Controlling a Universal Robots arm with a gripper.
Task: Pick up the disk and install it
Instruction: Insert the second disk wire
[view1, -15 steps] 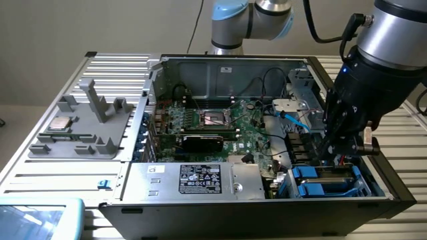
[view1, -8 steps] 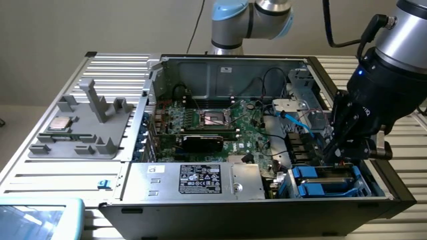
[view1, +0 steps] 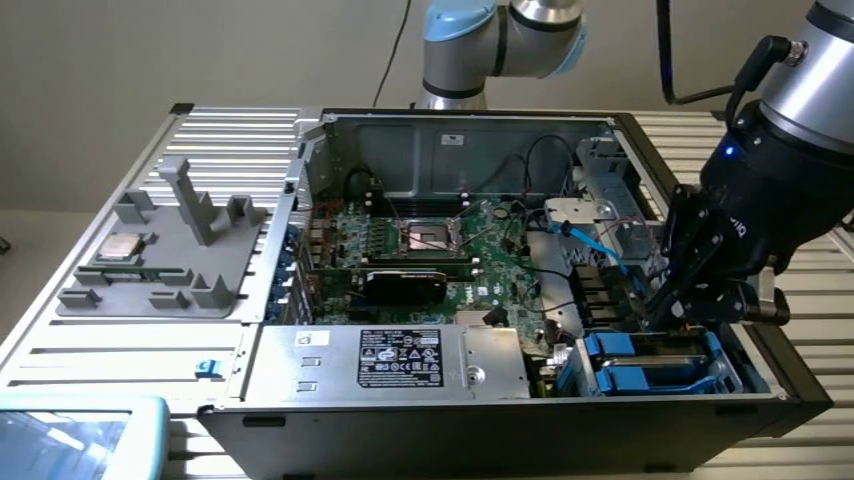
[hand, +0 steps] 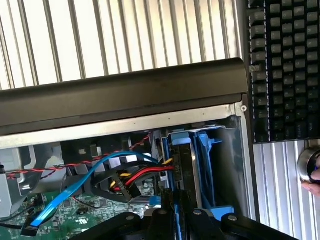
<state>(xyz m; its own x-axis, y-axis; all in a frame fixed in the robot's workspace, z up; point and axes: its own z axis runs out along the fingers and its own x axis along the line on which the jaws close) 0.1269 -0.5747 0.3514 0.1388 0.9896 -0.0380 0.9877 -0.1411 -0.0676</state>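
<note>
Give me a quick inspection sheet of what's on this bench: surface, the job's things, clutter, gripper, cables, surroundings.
Surface: ribbed metal table carrying an open computer case.
Job's things: disk standing on edge in the blue drive bay at the case's corner, on the exterior view's right.
Clutter: grey fixture tray with a small silver chip; keyboard beside the case.
Gripper: gripper lowered over the drive bay, shut on the disk.
Cables: blue, red and yellow leads next to the bay.
Surroundings: plain wall behind; a fingertip at the table's edge.
</note>
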